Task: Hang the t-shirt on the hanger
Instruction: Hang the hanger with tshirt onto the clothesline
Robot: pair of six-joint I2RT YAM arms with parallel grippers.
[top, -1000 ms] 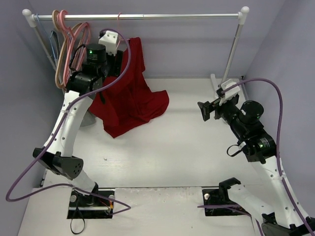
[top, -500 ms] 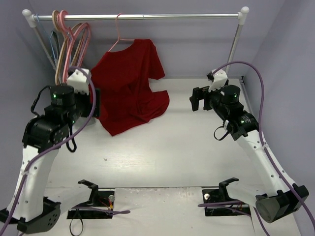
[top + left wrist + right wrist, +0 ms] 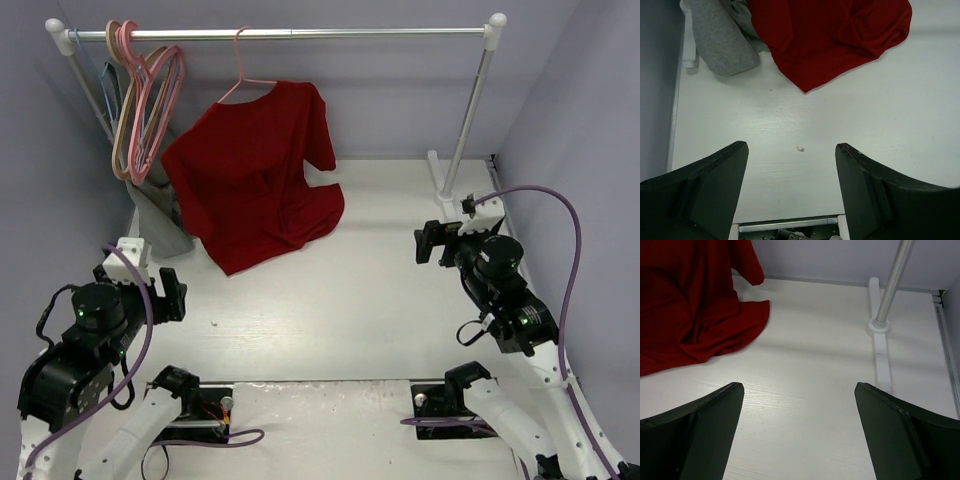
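The t-shirt (image 3: pixel 250 190) hangs from the hanger (image 3: pixel 241 70), seen from above and in both wrist views

Red t-shirt (image 3: pixel 250 190): matt cloth, soft folds. Pink hanger (image 3: pixel 243 75): thin, smooth, plastic-looking. Top rail (image 3: pixel 300 33): glossy metal tube. White table (image 3: pixel 340 290): matt, faint wood grain. Hanging grey garment (image 3: pixel 722 40): soft, fleecy cloth.
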